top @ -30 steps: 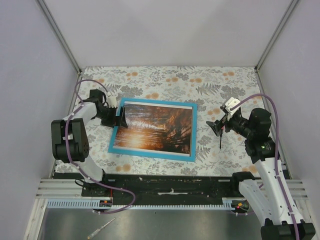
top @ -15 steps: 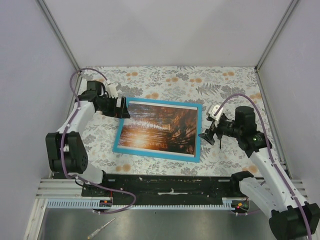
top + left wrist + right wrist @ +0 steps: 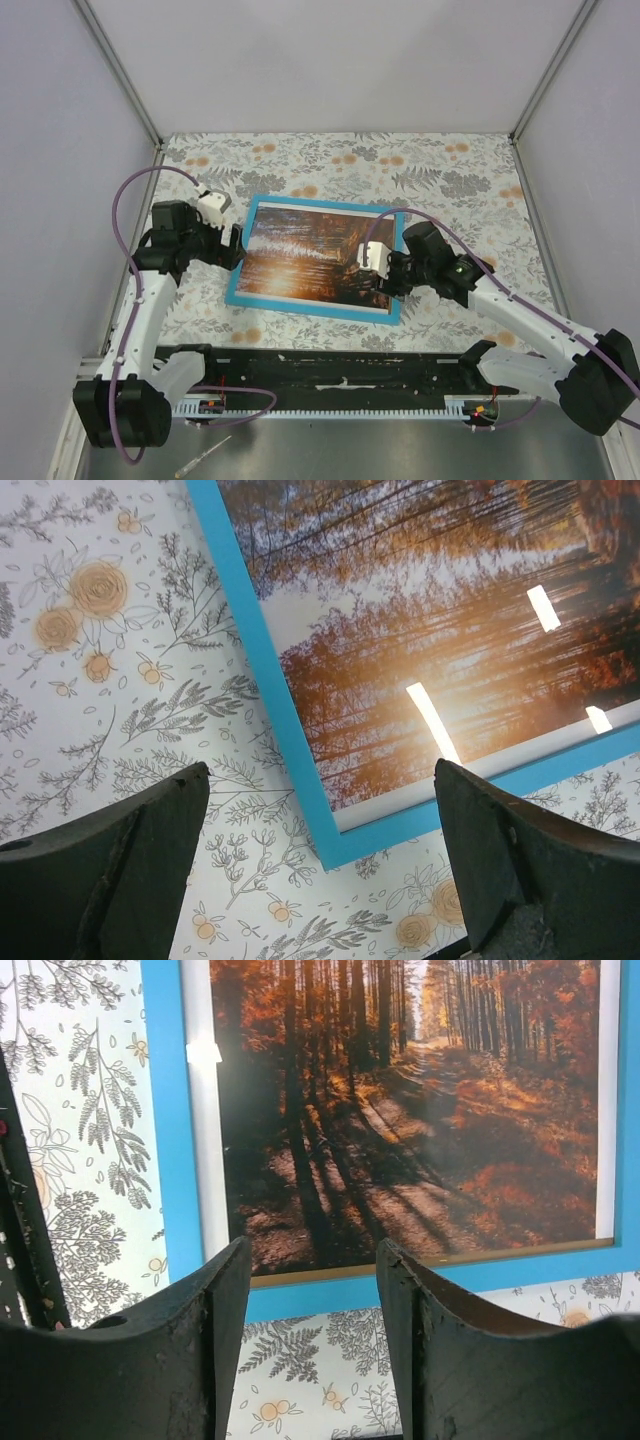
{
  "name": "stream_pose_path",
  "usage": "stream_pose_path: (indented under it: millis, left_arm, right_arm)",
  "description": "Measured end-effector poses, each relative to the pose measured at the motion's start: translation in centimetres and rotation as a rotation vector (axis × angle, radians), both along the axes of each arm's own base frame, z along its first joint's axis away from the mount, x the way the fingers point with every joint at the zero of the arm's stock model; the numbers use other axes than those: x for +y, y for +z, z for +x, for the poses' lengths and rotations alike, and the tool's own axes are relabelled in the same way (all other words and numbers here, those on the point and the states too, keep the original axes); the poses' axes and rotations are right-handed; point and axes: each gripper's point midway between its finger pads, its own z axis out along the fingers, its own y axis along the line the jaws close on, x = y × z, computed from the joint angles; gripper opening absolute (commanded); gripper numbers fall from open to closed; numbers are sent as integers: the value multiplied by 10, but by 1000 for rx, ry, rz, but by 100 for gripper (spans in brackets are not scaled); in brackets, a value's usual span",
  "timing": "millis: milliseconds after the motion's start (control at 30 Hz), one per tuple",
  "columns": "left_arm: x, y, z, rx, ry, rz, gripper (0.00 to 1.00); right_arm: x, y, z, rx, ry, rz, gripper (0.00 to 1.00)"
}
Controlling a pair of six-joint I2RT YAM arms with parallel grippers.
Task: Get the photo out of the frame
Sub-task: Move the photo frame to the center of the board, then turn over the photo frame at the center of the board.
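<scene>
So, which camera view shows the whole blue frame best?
The top external view: the frame lies there with all four sides in sight; only the arms cover a bit of its left and right sides. The left wrist view shows just one corner; the right wrist view shows parts of three sides.

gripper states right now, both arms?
Left gripper: open, holding nothing.
Right gripper: open, jaws narrower, holding nothing.
</scene>
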Motion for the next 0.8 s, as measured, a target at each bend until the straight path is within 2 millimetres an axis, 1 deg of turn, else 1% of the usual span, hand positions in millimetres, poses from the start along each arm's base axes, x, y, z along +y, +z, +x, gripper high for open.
stream_pose_path:
  millis: [67, 133, 333, 467, 600, 700, 800]
  left_arm:
    - [3, -12, -2, 36, 7, 12, 100]
    - [3, -16, -1, 51, 8, 17, 100]
    - [0, -11, -4, 19, -29, 20, 100]
    - [-6, -5, -7, -17, -83, 14, 100]
    - [-10, 2, -10, -77, -156, 39, 100]
    - [-9, 7, -13, -136, -208, 88, 100]
    - [-7, 9, -19, -189, -240, 131, 100]
  right_arm:
    - [1, -1, -4, 11, 13, -1, 60]
    - [3, 0, -8, 19, 34, 10, 60]
    - [13, -6, -31, 69, 135, 9, 61]
    - [15, -21, -44, 123, 183, -41, 60]
    - [18, -42, -55, 189, 217, -118, 52]
    - [19, -57, -62, 243, 227, -168, 52]
    - [18, -61, -65, 277, 218, -184, 50]
